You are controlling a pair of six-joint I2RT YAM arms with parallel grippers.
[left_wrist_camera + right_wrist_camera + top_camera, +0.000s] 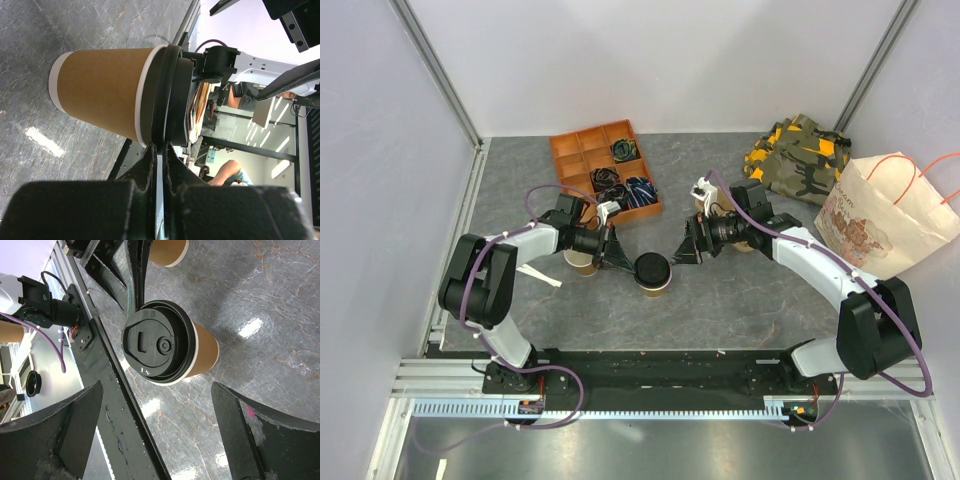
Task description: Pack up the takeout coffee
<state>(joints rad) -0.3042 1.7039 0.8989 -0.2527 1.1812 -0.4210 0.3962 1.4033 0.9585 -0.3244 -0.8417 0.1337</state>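
Closest in, the left tool shows its two black fingers pressed shut on nothing, tips right at the lid rim of the takeout coffee; I cannot tell whether they actually touch it. That cup stands upright on the grey worktop, between the two arms. The right tool faces it from the other side, spread wide, empty and apart from it. A lidless paper cup sits half hidden under the left arm. The paper bag is cut off at the right edge.
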